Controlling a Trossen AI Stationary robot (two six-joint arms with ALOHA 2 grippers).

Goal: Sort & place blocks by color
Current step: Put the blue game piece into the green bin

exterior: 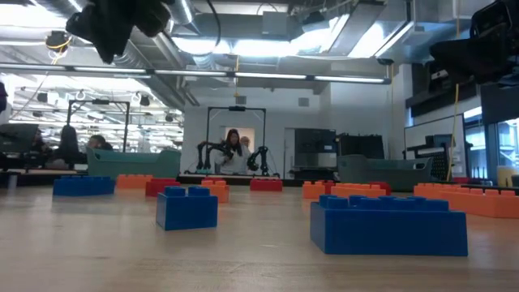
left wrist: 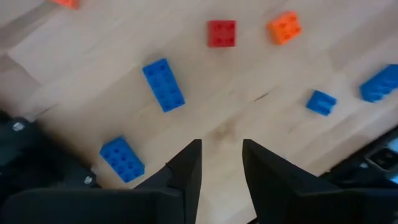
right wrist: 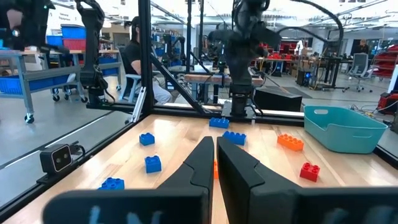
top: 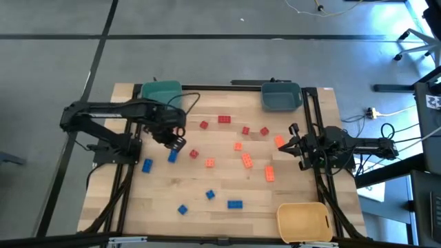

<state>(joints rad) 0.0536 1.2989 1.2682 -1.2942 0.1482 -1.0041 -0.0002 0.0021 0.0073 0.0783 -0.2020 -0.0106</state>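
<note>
My two dark arms reach over a wooden table [top: 220, 207] scattered with small toy blocks and edged by three bins.

From largest to smallest: a yellow bin [top: 303, 220] sits at the near right edge, a teal bin [top: 161, 91] and a grey-blue bin [top: 281, 96] at the far edge. My left gripper [top: 176, 142] hangs above the table just beside a long blue block [top: 172, 156], fingers apart and empty. My right gripper [top: 291, 142] waits at the right side near an orange block [top: 279, 141], fingers nearly together, holding nothing. Red blocks [top: 224, 119] and orange ones lie mid-table; blue ones [top: 235, 204] lie nearer the front edge.
</note>
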